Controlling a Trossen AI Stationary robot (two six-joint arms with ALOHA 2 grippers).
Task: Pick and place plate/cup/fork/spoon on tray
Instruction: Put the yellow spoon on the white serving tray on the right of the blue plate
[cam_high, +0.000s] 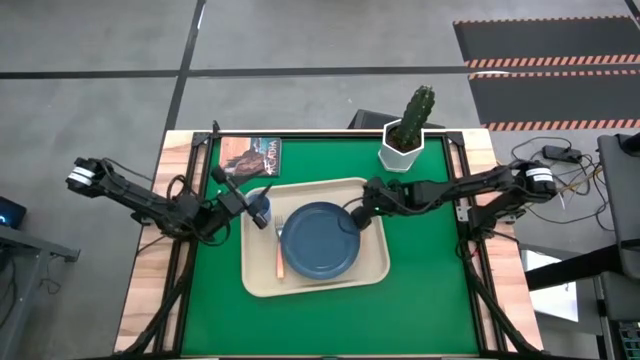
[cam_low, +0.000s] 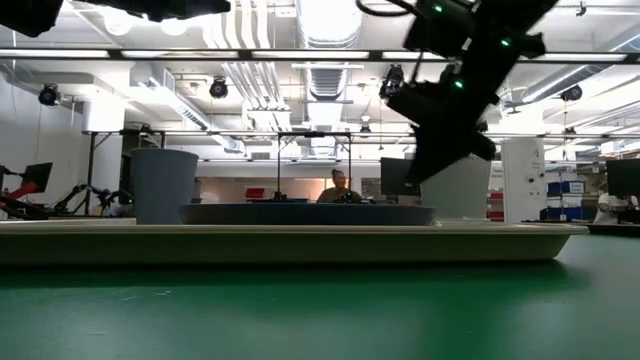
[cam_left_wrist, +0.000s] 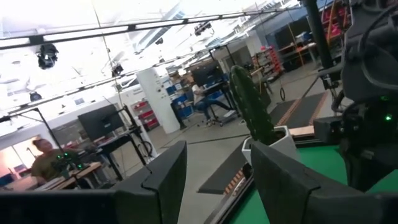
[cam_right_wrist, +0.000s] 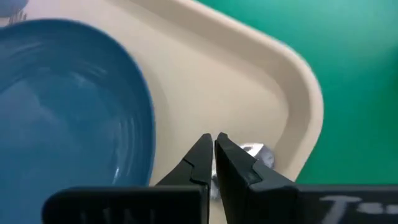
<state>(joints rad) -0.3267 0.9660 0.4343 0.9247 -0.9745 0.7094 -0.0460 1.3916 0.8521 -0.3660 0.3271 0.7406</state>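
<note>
The right gripper (cam_high: 357, 216) hangs over the tray's right part, just beside the plate's rim; its fingers are pinched nearly together over something silvery (cam_right_wrist: 254, 153), too hidden to name. The left gripper (cam_high: 258, 212) is held high above the cup, pointing roughly level, jaws spread and holding nothing. The tray (cam_high: 375, 262) lies mid-table, long axis left to right. The plate (cam_high: 320, 240) rests flat at its centre. The fork (cam_high: 279, 252) lies just left of the plate, its long axis running front to back, orange handle towards the near edge. The cup (cam_high: 262, 207) stands upright in the tray's far-left corner
</note>
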